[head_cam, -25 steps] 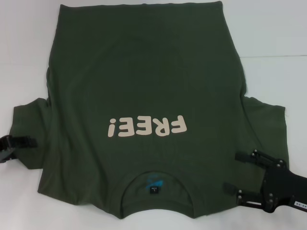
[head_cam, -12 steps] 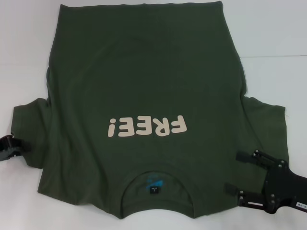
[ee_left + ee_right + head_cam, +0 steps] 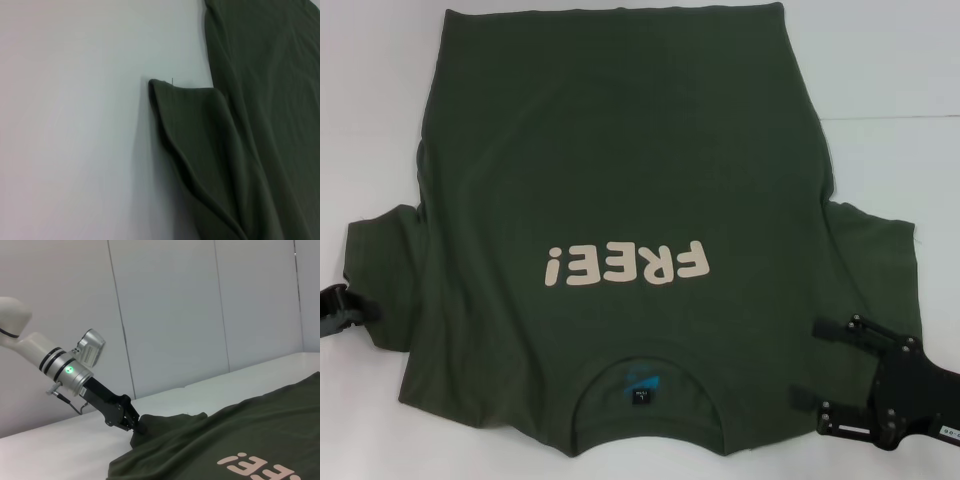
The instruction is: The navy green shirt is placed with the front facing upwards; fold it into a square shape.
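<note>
STEP: sleeve fold, to be started only once both sleeves are pinched evenly | navy green shirt (image 3: 620, 200) lies flat, print up, on worktop (image 3: 900, 80) | left claw (image 3: 140, 427) closed on left sleeve tip | right claw (image 3: 812, 362) open over right sleeve | CHANGE: left claw has closed, right practically still.

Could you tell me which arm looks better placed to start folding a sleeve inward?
Probably the left. Its tool is already at the edge of the left sleeve and seems shut on it, lifting the cloth slightly. The right tool is open above the shirt, gripping nothing.
</note>
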You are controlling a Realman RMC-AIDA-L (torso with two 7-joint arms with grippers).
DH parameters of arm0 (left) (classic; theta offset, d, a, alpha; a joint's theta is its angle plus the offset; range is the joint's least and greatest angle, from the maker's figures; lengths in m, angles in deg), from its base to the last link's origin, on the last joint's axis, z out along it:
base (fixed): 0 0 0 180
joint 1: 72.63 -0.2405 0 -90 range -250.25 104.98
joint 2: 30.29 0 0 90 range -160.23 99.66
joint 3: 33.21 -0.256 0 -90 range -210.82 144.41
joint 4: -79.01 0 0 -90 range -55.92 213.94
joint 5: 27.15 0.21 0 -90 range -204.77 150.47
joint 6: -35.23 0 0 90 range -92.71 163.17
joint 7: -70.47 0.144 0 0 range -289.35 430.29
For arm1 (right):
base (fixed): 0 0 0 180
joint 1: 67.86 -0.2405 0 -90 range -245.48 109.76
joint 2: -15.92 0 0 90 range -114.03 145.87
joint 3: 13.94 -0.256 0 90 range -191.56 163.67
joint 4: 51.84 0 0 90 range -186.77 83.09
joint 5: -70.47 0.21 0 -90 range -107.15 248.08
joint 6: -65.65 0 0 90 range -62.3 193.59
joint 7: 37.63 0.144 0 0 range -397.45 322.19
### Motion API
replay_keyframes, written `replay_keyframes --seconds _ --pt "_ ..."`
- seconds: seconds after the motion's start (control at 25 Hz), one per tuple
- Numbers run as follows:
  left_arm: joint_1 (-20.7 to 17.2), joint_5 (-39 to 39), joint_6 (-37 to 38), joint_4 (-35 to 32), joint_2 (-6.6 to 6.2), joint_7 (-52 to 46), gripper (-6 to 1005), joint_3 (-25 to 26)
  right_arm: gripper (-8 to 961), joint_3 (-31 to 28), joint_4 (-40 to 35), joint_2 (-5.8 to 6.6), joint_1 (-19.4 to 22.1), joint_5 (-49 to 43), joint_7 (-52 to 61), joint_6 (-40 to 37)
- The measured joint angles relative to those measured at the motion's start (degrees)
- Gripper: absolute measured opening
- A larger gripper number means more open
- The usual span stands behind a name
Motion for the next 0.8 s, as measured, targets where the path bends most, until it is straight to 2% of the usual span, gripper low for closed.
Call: replay_keyframes --seconds 0.28,0.8 --pt "-0.35 0.01 0.85 -2.09 -0.47 0.46 44 0.40 945 0.00 0.00 0.00 0.08 0.00 -0.20 -0.27" --pt "0.29 0.00 2.25 -9.58 -3.49 -0.18 38 1.82 945 -0.05 -0.09 -0.03 -0.14 -0.01 -0.24 -0.32"
